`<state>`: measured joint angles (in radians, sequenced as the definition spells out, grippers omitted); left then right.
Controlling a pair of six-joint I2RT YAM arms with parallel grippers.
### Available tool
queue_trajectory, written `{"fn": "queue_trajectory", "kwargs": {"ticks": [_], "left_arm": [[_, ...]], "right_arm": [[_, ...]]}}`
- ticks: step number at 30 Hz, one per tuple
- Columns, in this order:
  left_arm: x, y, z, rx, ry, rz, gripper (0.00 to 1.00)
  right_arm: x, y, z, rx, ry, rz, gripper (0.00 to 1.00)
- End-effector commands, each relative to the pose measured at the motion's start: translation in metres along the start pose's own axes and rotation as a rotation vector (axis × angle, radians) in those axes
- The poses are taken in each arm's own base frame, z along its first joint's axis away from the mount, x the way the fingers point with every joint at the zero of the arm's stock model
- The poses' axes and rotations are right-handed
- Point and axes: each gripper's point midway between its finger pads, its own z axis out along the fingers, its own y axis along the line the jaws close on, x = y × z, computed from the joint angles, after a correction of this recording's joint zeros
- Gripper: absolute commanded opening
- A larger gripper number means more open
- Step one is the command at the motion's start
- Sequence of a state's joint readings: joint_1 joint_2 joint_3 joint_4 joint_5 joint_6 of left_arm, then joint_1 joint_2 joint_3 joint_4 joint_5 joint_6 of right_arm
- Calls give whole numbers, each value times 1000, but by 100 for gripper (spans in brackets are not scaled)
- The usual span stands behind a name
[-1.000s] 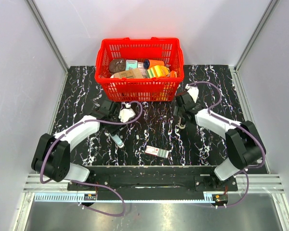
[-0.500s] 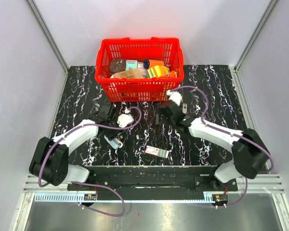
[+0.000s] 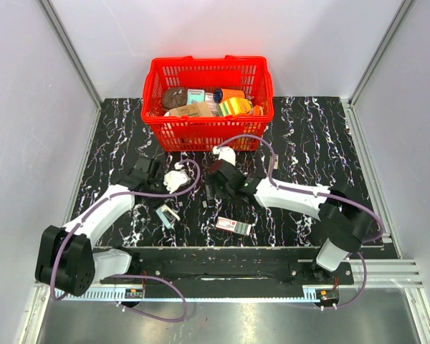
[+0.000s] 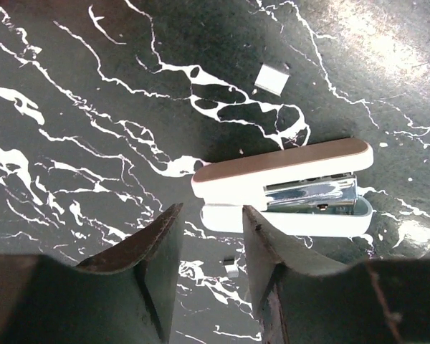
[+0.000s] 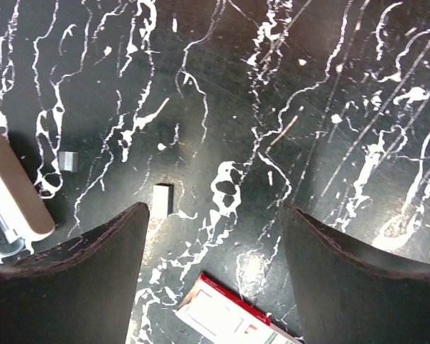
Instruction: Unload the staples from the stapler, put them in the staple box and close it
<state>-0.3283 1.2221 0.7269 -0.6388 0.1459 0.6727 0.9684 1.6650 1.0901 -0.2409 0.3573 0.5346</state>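
The stapler (image 3: 167,214) lies on its side on the black marbled table, left of centre. In the left wrist view it (image 4: 283,168) looks pale, with a silvery inner part, and lies just beyond my fingertips. My left gripper (image 3: 156,196) (image 4: 211,215) is open and empty, with its right finger (image 4: 272,265) at the stapler's near end. My right gripper (image 3: 216,192) (image 5: 213,215) is wide open and empty above the table's middle. The stapler's end shows at the left edge of the right wrist view (image 5: 14,204). A short staple strip (image 5: 163,197) (image 3: 203,204) lies on the table.
A flat white-and-red box (image 3: 233,226) (image 5: 229,319) lies near the front, below my right gripper. Small staple bits (image 4: 231,267) (image 4: 272,79) (image 5: 68,160) lie loose on the table. A red basket (image 3: 208,132) full of goods stands at the back.
My right arm has swung left, from beside the basket's right corner to the table's middle. My left gripper has drawn back to the left. The stapler has shifted slightly.
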Motion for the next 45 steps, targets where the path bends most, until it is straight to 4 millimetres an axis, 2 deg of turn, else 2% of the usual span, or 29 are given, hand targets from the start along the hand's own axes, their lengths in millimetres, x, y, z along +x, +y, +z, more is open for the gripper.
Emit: {"fn": "queue_trajectory", "kwargs": {"ticks": [1, 7, 10, 12, 19, 25, 33, 45], "left_arm": [[-18, 12, -20, -40, -84, -30, 43], [-49, 34, -62, -89, -184, -186, 51], [-57, 40, -78, -106, -219, -226, 65], [-58, 40, -84, -115, -226, -236, 67], [-51, 41, -82, -131, -214, -268, 68], [-50, 45, -83, -147, -224, -278, 69], [-53, 48, -81, -154, -238, -294, 71], [-42, 47, -78, -183, -222, -284, 72]], "right_arm": [[-4, 23, 5, -66, 26, -39, 78], [15, 43, 26, -62, 101, -117, 72], [23, 49, 35, -48, 128, -148, 71], [26, 53, 37, -45, 138, -166, 71], [39, 54, 46, -15, 180, -178, 66], [47, 54, 53, -3, 203, -179, 50], [56, 52, 60, 21, 237, -191, 43], [63, 40, 56, 94, 275, -177, 17]]}}
